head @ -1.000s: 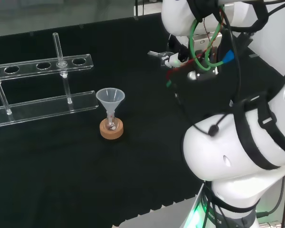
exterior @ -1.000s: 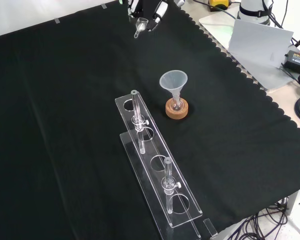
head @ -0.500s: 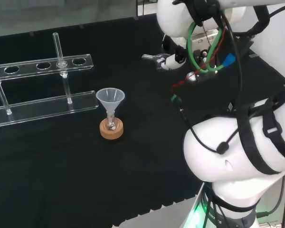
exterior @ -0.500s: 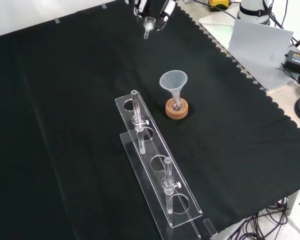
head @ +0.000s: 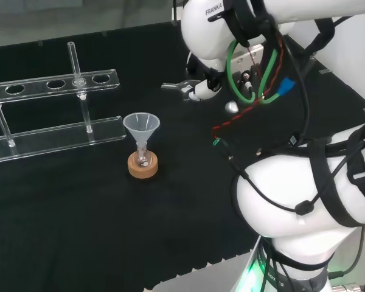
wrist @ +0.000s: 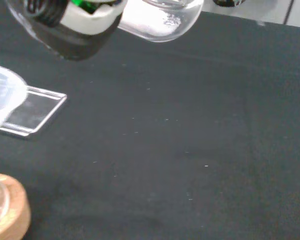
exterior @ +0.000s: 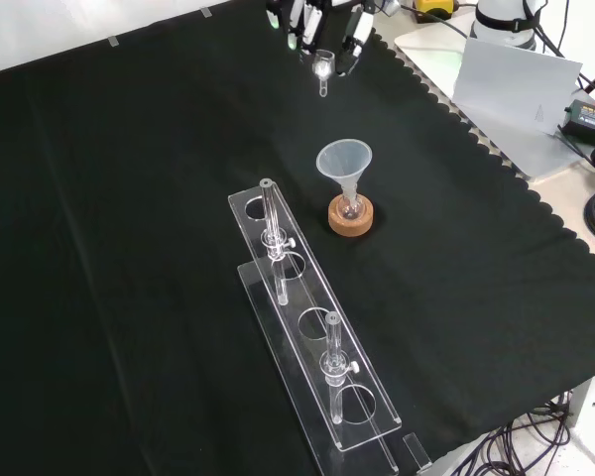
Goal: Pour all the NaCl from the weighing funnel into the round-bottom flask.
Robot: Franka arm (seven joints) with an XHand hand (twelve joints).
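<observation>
A small round-bottom flask point(head: 143, 159) sits on a cork ring point(head: 143, 168) mid-cloth, with a clear plastic funnel point(head: 141, 124) in its neck. The hand point(head: 202, 90) hovers to the right of it and higher in the head view, shut on the glass weighing funnel point(head: 173, 86), whose spout points left toward the plastic funnel. In the front view the hand point(exterior: 355, 24) is at the top, and the weighing funnel point(exterior: 323, 67) hangs above the plastic funnel point(exterior: 344, 161) and flask point(exterior: 350, 207). The wrist view shows white powder in the weighing funnel point(wrist: 162, 20) beside a finger point(wrist: 75, 25).
A clear acrylic tube rack point(head: 48, 82) with upright glass tubes stands left of the flask in the head view and nearer the camera in the front view point(exterior: 307, 327). The cloth's scalloped edge point(exterior: 496, 164) runs along the right in the front view.
The hand has carried the weighing funnel leftward in the head view, and down and to the right in the front view, closer to the plastic funnel. Flask and rack have stayed put.
</observation>
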